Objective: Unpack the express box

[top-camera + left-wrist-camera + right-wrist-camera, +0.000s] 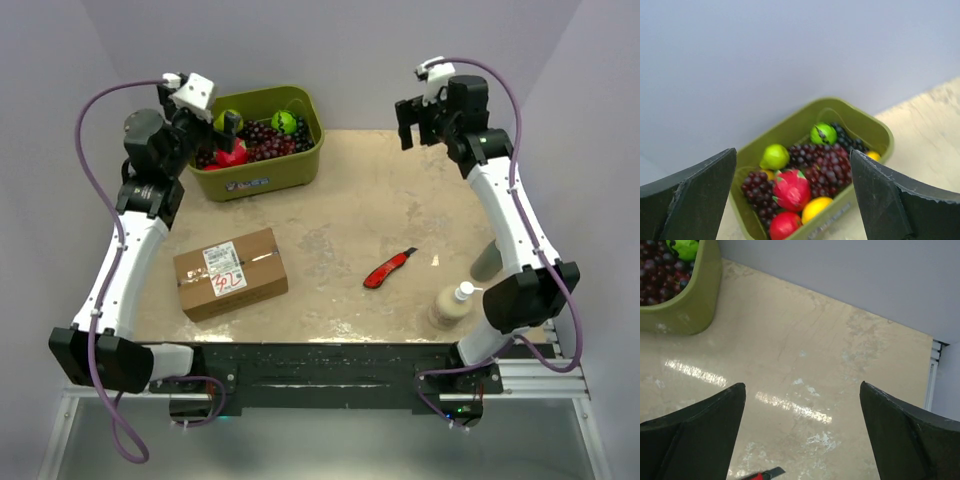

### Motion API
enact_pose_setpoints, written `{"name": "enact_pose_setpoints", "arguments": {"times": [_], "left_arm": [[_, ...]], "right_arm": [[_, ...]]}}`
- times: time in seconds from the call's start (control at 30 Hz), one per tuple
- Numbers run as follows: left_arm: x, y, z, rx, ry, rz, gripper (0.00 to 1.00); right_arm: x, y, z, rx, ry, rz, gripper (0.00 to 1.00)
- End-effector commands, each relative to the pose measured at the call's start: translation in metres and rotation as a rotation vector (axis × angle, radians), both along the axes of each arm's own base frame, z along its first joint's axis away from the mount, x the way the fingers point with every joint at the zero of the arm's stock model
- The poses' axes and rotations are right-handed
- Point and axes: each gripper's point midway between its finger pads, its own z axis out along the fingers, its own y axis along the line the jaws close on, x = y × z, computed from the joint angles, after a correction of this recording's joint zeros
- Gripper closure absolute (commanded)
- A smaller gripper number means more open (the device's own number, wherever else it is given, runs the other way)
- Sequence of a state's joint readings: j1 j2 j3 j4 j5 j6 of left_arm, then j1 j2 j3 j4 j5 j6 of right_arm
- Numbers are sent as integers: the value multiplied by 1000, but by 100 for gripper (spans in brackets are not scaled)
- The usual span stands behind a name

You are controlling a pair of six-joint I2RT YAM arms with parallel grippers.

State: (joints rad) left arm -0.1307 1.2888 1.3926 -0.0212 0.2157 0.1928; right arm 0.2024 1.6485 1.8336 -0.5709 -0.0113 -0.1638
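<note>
L gripper (792, 155) wide open, empty; R gripper (802, 386) same.

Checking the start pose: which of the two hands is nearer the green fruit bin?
The left hand, open at the left end of the green fruit bin. The right hand, also open, hangs over the table well off to the bin's right.

The table (400, 200) has a pale sandy top with worn, blotchy patches. Plain light grey walls (350, 40) (they look a bit purple) stand close around it on three sides. Light makes bright shiny streaks (790, 407) on the top. A black rail (330, 365) runs along the near edge.
</note>
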Motion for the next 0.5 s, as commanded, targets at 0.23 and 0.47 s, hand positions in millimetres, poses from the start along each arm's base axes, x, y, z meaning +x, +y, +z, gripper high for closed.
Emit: {"name": "enact_pose_setpoints", "arguments": {"times": [0.23, 0.47], "left_arm": [[-41, -46, -84, 90, 229, -247, 2], [-77, -39, -100, 105, 229, -256, 2]], "right_arm": [[-128, 136, -99, -433, 153, 822, 4], [-186, 128, -215, -732, 411, 1223, 19]]}}
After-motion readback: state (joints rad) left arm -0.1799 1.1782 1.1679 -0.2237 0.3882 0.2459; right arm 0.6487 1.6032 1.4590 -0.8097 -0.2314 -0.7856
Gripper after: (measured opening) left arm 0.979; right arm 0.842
